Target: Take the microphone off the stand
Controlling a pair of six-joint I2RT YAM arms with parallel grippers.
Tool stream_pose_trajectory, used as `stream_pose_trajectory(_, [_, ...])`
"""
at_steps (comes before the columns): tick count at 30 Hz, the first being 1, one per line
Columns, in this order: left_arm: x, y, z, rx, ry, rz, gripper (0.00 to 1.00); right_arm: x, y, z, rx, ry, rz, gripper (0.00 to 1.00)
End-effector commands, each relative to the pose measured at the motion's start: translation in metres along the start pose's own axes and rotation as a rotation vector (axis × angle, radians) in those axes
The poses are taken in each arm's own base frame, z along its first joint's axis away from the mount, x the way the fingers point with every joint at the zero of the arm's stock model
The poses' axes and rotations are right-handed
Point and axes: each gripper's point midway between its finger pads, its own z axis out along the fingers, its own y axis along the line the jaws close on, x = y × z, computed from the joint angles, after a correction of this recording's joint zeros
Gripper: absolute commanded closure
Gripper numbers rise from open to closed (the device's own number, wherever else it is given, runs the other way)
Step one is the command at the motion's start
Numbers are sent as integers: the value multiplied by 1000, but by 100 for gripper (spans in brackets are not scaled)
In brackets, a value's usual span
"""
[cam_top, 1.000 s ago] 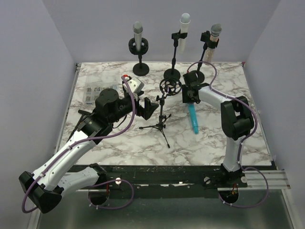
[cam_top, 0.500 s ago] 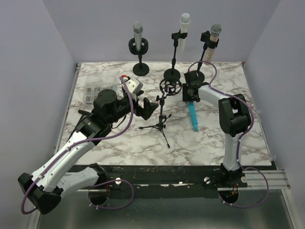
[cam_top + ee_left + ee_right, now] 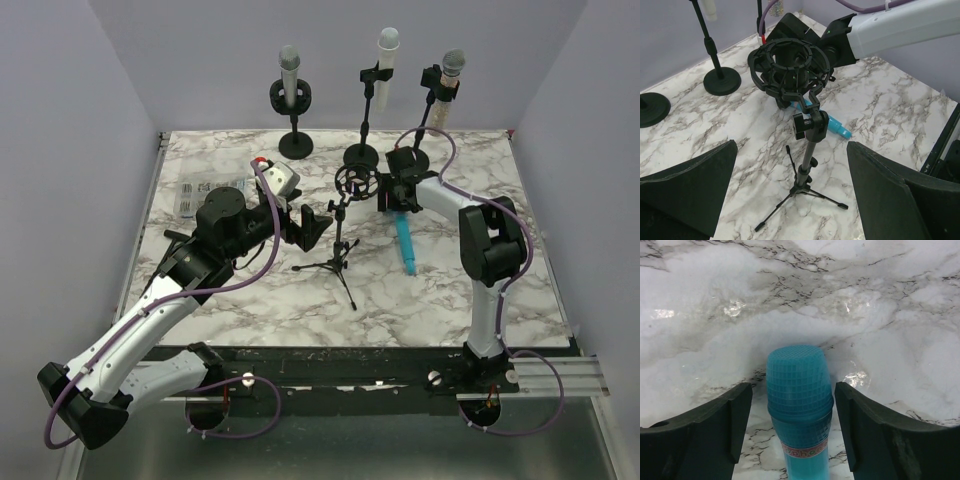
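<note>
The blue microphone lies flat on the marble table, outside the stand. In the right wrist view its mesh head lies between my right gripper's open fingers, with a gap on each side. The black tripod stand stands mid-table, and its shock mount is empty. The left wrist view shows the mount, the stand pole and the microphone behind it. My left gripper is open and empty, just left of the stand.
Three more stands with microphones stand along the back edge: grey, white and beige. A printed sheet lies at the left of the table. Side walls close in the table.
My right gripper has shifted slightly left and back at the microphone's head. The left arm has barely moved.
</note>
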Motion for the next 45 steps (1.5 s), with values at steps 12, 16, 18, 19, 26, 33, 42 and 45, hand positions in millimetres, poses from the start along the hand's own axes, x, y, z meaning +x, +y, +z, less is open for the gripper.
stream_pose_trajectory(12, [-3, -7, -1, 35, -19, 6, 5, -24, -1, -117, -141, -130, 138, 22])
stream_pose_trajectory(16, [-4, -9, -2, 47, -22, 3, 5, 0, 23, -152, -341, -106, 167, 21])
stream_pose_trajectory(18, [-5, -11, -2, 56, -23, 2, 5, 12, 39, -170, -472, -92, 178, 19])
stream_pose_trajectory(19, [-5, -13, -2, 66, -23, 2, 5, 19, 47, -177, -533, -77, 181, 17])
stream_pose_trajectory(26, [-8, -25, -4, 134, -42, -13, 5, 62, 115, -241, -1166, 28, 188, 11])
stream_pose_trajectory(33, [-6, -27, -2, 149, -38, -11, 5, 64, 132, -261, -1404, 105, 336, 13])
stream_pose_trajectory(42, [-7, -31, -2, 171, -39, -16, 5, 71, 138, -246, -1444, 188, 392, 43])
stream_pose_trajectory(45, [-6, -31, -1, 169, -34, -16, 5, 73, 140, -238, -1434, 206, 405, 46])
